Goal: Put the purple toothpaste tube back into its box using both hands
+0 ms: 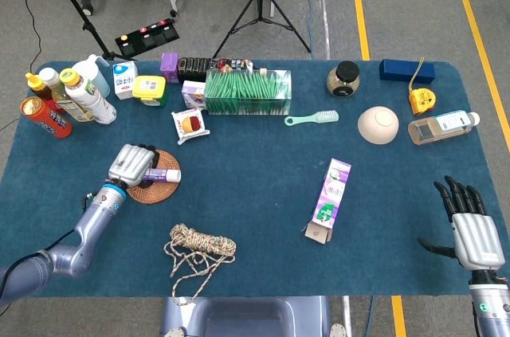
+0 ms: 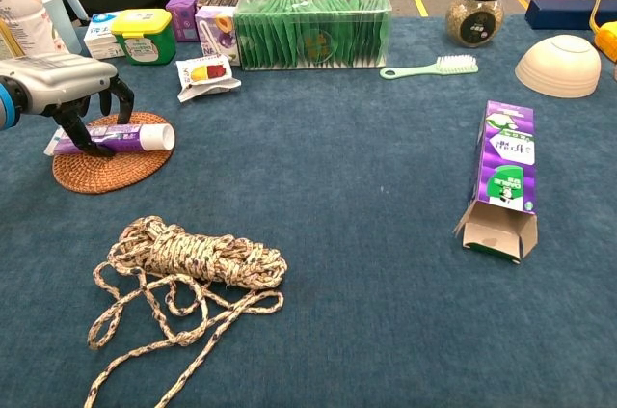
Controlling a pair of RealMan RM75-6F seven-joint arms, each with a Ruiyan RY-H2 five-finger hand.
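Note:
The purple toothpaste tube (image 1: 162, 174) (image 2: 123, 138) lies on a round woven coaster (image 1: 150, 189) (image 2: 106, 169) at the left of the table, white cap pointing right. My left hand (image 1: 131, 165) (image 2: 64, 79) hovers over the tube's tail end. Its dark fingers (image 2: 85, 136) curve down in front of and behind the tube, which still rests flat on the coaster. The purple box (image 1: 331, 192) (image 2: 505, 169) lies right of centre, with its open flap end toward the near edge. Over the near right edge my right hand (image 1: 470, 224) has its fingers spread and holds nothing; the chest view does not show it.
A coil of rope (image 1: 199, 245) (image 2: 193, 258) lies in front of the coaster. Bottles (image 1: 72, 98) stand at the far left. A clear box of green packets (image 1: 249, 92), a snack packet (image 1: 190, 123), a green brush (image 1: 312, 119) and a bowl (image 1: 378, 124) line the back.

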